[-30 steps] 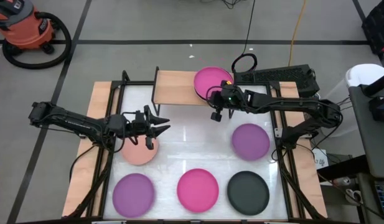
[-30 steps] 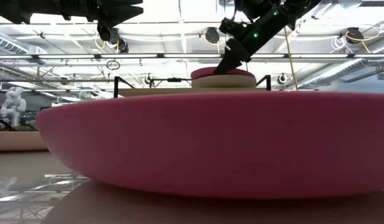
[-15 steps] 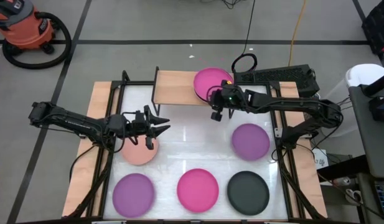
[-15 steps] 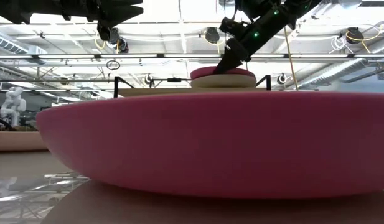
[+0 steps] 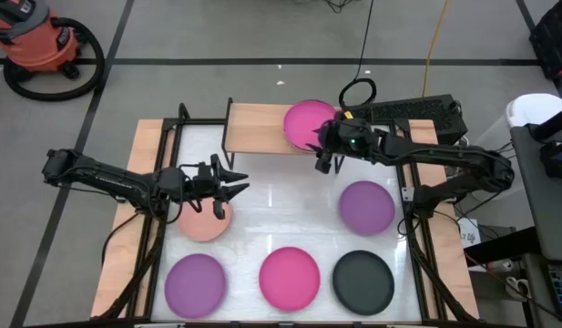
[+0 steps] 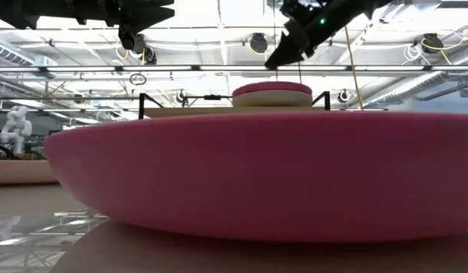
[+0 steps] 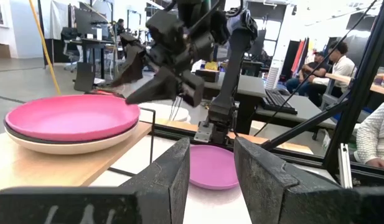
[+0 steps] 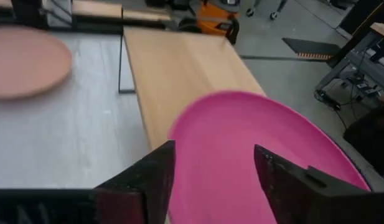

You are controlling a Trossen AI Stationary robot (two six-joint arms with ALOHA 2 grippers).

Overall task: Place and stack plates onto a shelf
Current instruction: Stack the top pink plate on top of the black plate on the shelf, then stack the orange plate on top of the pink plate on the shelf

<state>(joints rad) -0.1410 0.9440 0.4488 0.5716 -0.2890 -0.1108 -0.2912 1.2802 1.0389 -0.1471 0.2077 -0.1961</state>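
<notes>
Both arms [image 5: 203, 185] [image 5: 324, 157] raised — jaws apart

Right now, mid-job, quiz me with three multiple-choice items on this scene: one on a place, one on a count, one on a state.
1. Where is the stacked magenta plate?
A. on the shelf
B. on the floor
C. in the left gripper

2. How many plates lie on the table?
A. two
B. five
C. eight

3. How is the right gripper?
A. shut on a black plate
B. open, raised off the stack
C. out of view

Answers: 1 A, it tops a beige plate there. 2 B, the high view shows five. 3 B, its fingers stand apart, holding nothing.
</notes>
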